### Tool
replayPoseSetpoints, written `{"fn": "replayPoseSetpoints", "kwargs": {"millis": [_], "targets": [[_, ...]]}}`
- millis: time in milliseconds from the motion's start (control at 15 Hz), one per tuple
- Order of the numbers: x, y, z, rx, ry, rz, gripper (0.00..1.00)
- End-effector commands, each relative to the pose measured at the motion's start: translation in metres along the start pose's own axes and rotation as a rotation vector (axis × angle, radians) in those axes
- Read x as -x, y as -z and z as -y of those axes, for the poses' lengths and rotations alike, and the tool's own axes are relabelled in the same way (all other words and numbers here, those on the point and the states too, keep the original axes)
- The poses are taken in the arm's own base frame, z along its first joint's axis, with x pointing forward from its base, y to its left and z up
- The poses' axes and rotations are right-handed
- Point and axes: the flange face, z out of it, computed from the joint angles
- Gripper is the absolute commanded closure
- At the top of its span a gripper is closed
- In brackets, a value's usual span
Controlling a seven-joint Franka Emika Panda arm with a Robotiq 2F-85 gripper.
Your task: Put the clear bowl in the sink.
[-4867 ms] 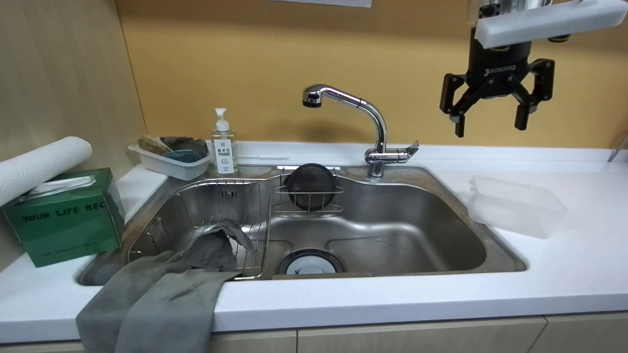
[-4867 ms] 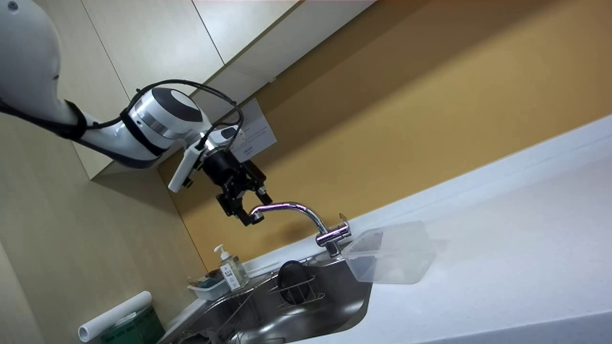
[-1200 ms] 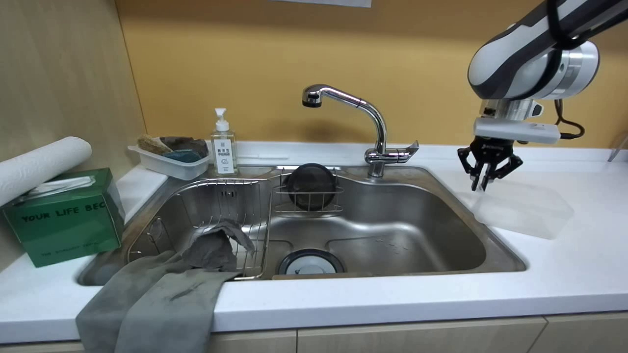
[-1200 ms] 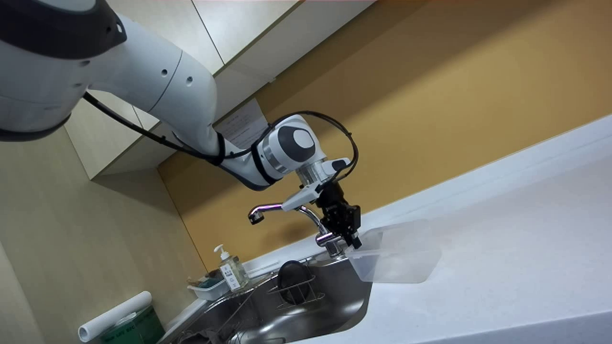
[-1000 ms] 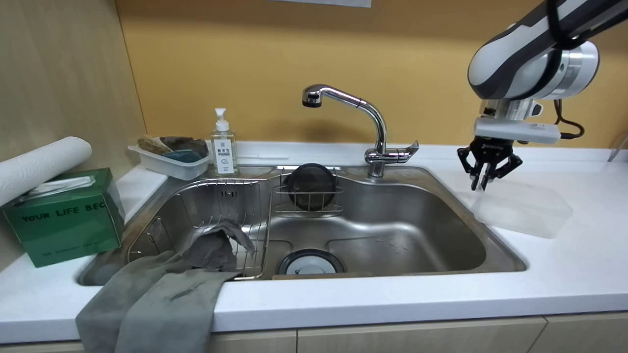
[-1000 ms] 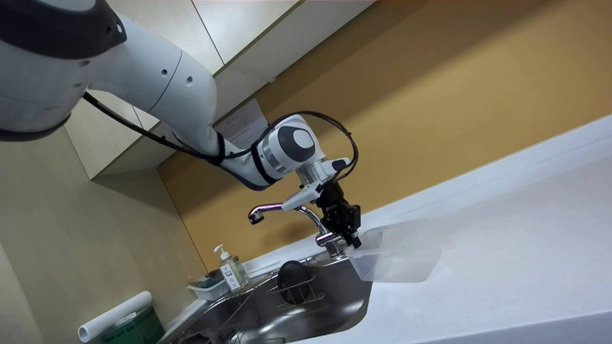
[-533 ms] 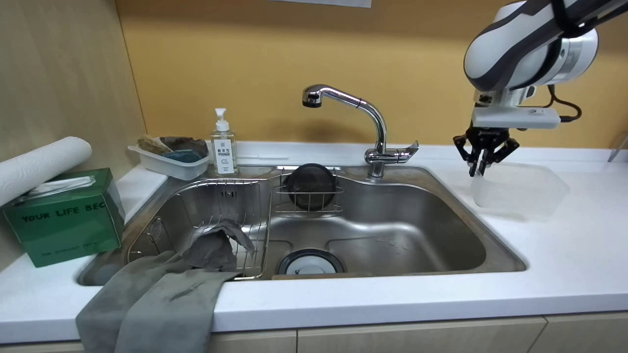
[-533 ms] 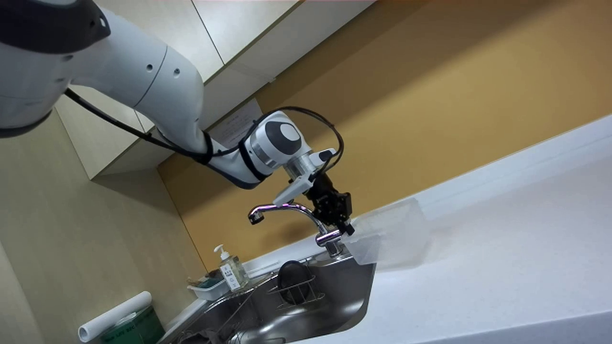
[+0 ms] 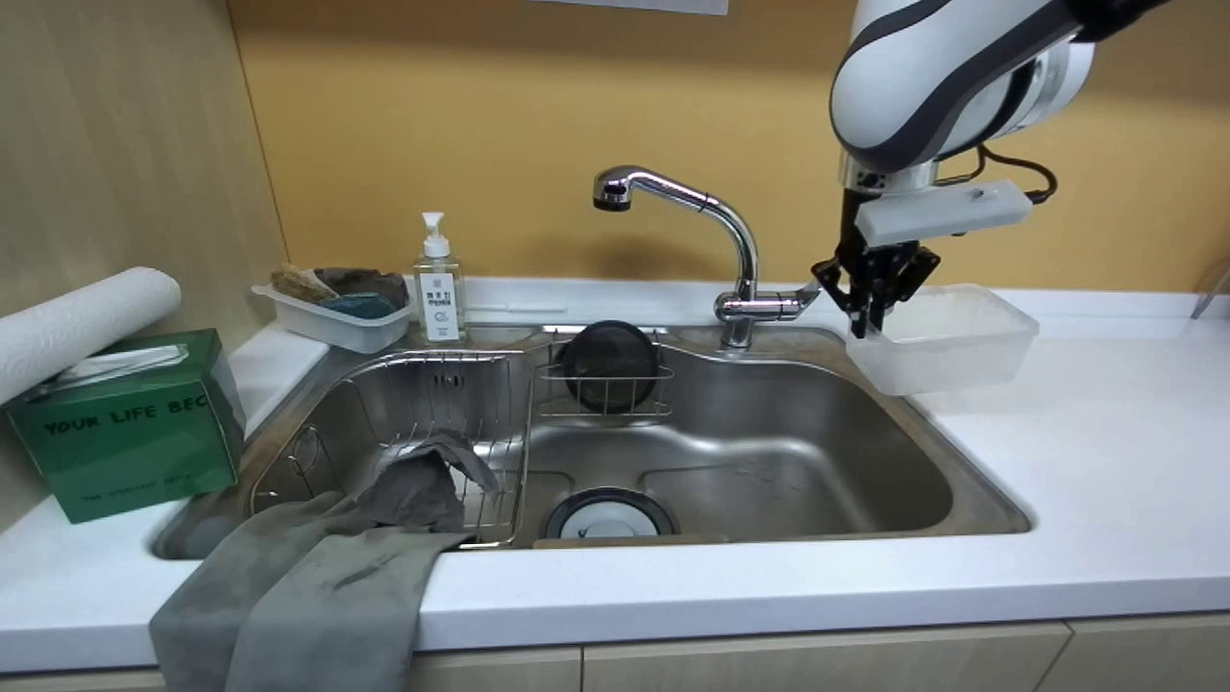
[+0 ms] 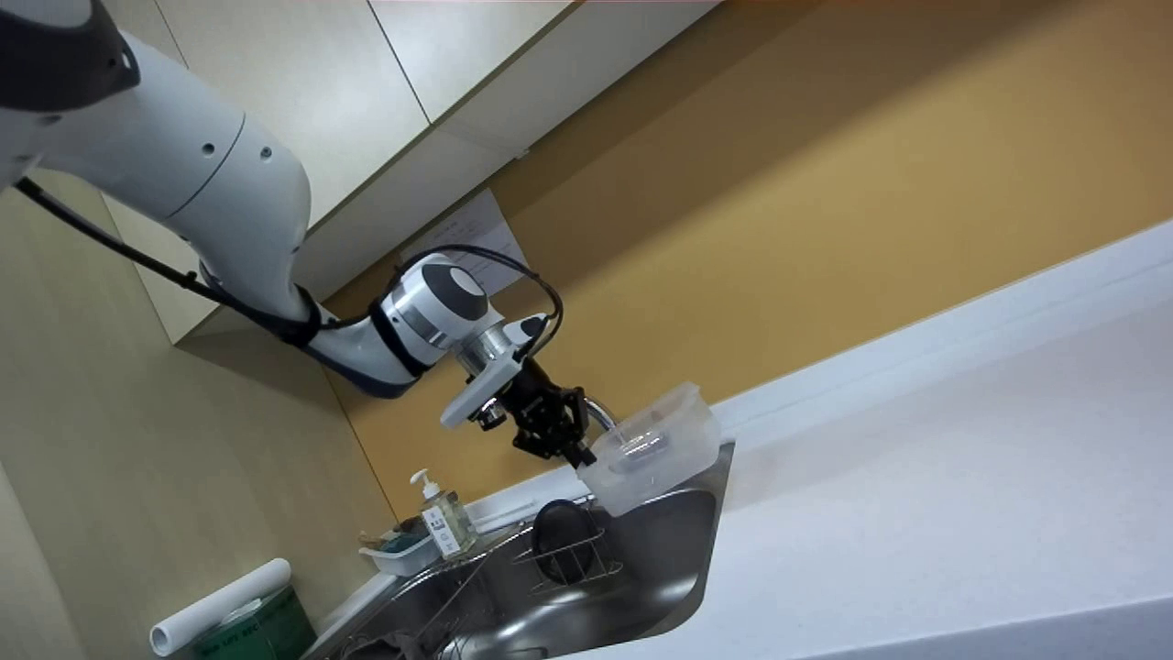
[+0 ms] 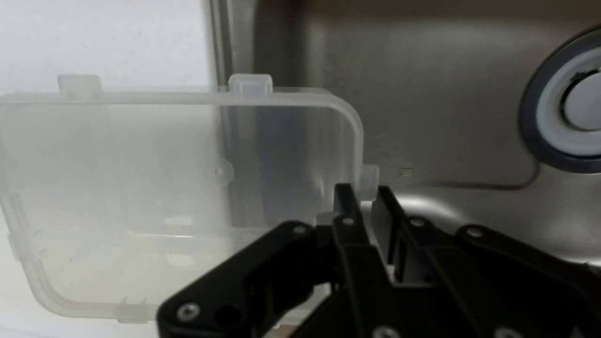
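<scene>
1. Clear bowl (image 9: 947, 351): hangs at the border of the sink (image 9: 798, 481), about half past two on a clock face centred on the basin in an exterior view. Opening up, roughly level. In the wrist view its three-o'clock part overlies steel, the remainder the white counter (image 11: 117, 37). Looks lifted; not in the basin.

2. Fingers (image 11: 346, 206): drawn nearly together, one inside the bowl, one outside, pinching its edge at three o'clock in the wrist view.

3. Progress (judged): grasp done, lift apparently done, transfer part-way. Left: carry fully over the basin, lower, let go, back off.

4. Nearby: faucet (image 9: 754, 306) at between nine and ten o'clock from the bowl; strainer (image 9: 609, 521) at eight, well apart. Passing on the faucet's six-o'clock side seems safest.

5. Pose: gripper (image 9: 867, 327) points down, near six o'clock, in an exterior view. Arm (image 10: 229, 183) slants in from about ten in an exterior view. Held by one edge, the bowl's far end may sag (judged).
</scene>
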Motion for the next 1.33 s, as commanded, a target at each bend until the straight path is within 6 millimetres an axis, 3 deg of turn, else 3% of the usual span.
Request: {"fn": "replayPoseSetpoints", "kwargs": {"millis": [0,333,467,533,733,800,867,1267], "targets": [[0.015,0.006,0.042,-0.001,0.152,0.012,0.96],[0.021,-0.001,0.088,-0.012,0.325,0.041,0.96],[0.02,-0.004,0.09,-0.037,0.346,0.06,0.96],[0.026,-0.007,0.091,-0.031,0.322,0.046,0.85],[0.025,-0.012,0.092,-0.031,0.341,0.056,0.85],[0.025,-0.012,0.091,-0.031,0.343,0.056,0.96],[0.026,-0.015,0.093,-0.04,0.344,0.058,0.96],[0.016,-0.032,0.131,-0.088,0.398,0.024,0.96]]}}
